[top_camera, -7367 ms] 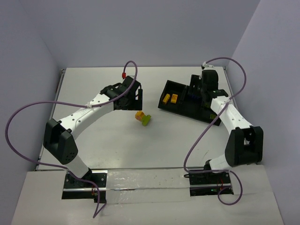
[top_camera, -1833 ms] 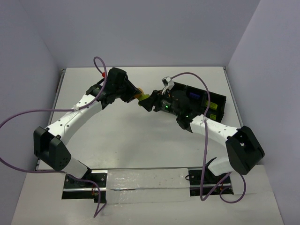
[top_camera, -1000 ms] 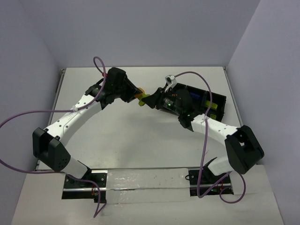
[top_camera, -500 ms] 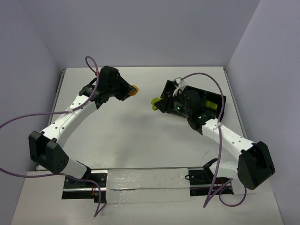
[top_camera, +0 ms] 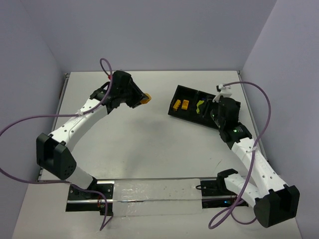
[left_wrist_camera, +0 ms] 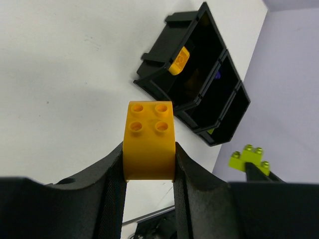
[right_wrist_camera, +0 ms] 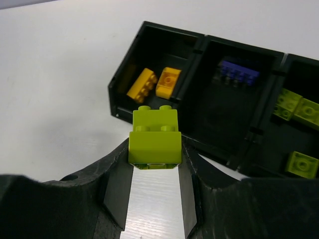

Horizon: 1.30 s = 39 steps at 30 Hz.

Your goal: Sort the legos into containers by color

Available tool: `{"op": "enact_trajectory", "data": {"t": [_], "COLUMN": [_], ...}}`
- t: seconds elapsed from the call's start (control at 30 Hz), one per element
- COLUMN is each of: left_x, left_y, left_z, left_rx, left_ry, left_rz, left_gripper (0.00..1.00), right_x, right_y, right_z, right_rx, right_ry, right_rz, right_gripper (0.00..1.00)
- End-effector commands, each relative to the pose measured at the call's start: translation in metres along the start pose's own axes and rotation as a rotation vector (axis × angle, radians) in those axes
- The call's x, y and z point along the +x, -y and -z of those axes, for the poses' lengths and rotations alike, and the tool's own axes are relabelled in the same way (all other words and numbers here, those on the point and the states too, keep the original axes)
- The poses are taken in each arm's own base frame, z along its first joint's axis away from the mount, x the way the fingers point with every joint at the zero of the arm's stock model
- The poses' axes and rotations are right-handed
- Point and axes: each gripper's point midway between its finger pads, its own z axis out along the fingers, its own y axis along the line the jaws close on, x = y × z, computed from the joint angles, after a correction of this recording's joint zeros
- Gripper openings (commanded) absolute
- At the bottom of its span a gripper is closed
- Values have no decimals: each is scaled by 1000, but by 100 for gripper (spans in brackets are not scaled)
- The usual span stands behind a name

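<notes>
Left jaws clamp orange brick; right jaws clamp green brick, now separated, the green one above tray.

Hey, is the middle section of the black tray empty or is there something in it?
Not empty. In the right wrist view, the middle section of the black tray holds a blue-purple brick.
</notes>
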Motion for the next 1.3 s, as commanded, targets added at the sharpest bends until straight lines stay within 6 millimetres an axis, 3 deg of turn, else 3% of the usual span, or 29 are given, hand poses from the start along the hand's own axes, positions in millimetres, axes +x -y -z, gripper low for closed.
{"op": "enact_trajectory", "data": {"t": [0.0, 0.3, 0.33, 0.53, 0.67, 0.87, 0.97, 1.07, 1.2, 1.27], "left_x": [21, 62, 66, 58, 57, 53, 54, 58, 61, 61], "left_y": [30, 92, 86, 110, 108, 114, 116, 119, 124, 132], "left_z": [-16, -66, -83, -123, -158, -185, -194, -197, -197, -190], "left_rx": [61, 138, 109, 150, 134, 139, 150, 168, 194, 217], "left_ry": [-62, -153, -161, -87, -60, -24, -22, -31, -40, -36], "left_rz": [-126, -316, -326, -350, -376, -406, -414, -419, -427, -441], "left_gripper": [0, 0, 0, 0, 0, 3, 9, 29, 65, 76], "right_x": [-20, -28, -27, -29, -27, -22, -18, -16, -15, -14], "right_y": [30, 33, 32, 25, 22, 21, 23, 24, 25, 26], "right_z": [18, 31, 32, 42, 47, 54, 56, 58, 60, 60], "right_rx": [141, 147, 142, 103, 83, 70, 75, 82, 84, 87], "right_ry": [68, 113, 113, 124, 124, 119, 111, 105, 105, 101], "right_rz": [6, 0, -1, 0, -9, -12, -11, -8, -5, -3], "right_gripper": [0, 0, 0, 0, 0, 0, 0, 0, 0, 0]}}
